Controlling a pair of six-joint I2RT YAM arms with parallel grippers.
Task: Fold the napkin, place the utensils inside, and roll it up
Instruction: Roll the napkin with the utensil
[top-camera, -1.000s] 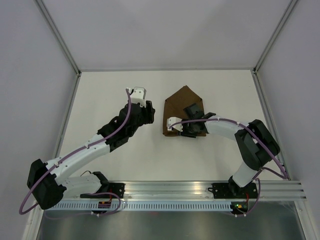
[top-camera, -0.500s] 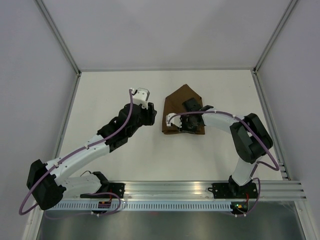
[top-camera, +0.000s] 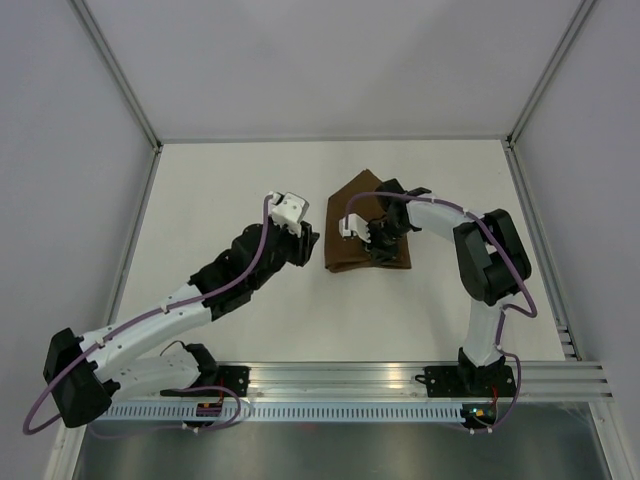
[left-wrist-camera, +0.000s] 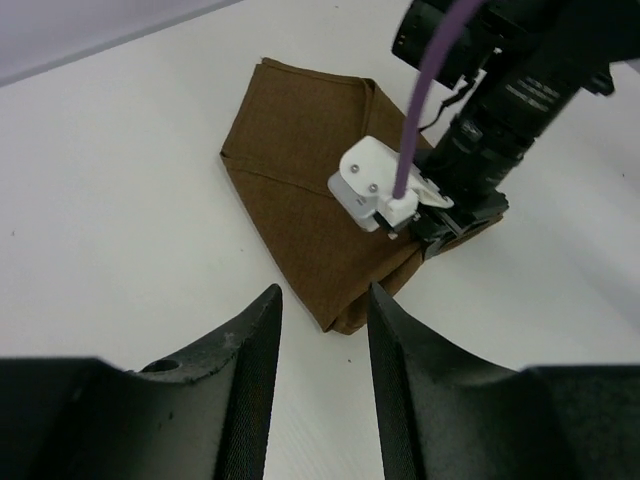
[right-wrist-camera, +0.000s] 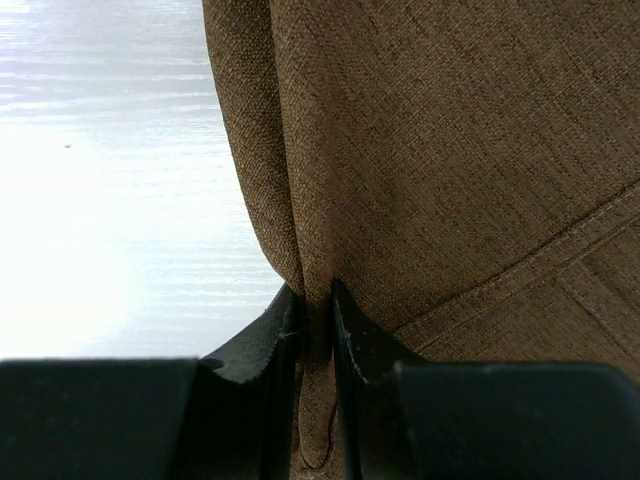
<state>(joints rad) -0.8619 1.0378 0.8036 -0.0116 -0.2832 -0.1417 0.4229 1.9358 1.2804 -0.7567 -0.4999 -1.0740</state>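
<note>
The dark-brown napkin (top-camera: 345, 250) lies folded on the white table, its peak pointing away from the arms. In the right wrist view, my right gripper (right-wrist-camera: 317, 310) is shut on a raised fold of the napkin (right-wrist-camera: 450, 150), with cloth pinched between both fingers. From above, the right gripper (top-camera: 383, 247) sits over the napkin's right half. My left gripper (left-wrist-camera: 323, 300) is open and empty, just off the near corner of the napkin (left-wrist-camera: 310, 190). The left gripper (top-camera: 310, 250) hovers to the napkin's left. The utensils are out of view.
The white table (top-camera: 230, 180) is bounded by grey walls with metal frame posts at left (top-camera: 130, 95) and right (top-camera: 535, 100). The mounting rail (top-camera: 340, 385) runs along the near edge. The right arm's purple cable (left-wrist-camera: 425, 90) arches over the napkin.
My right gripper closed on the napkin's edge. My left gripper shifted nearer the napkin's corner and its jaws narrowed a little.
</note>
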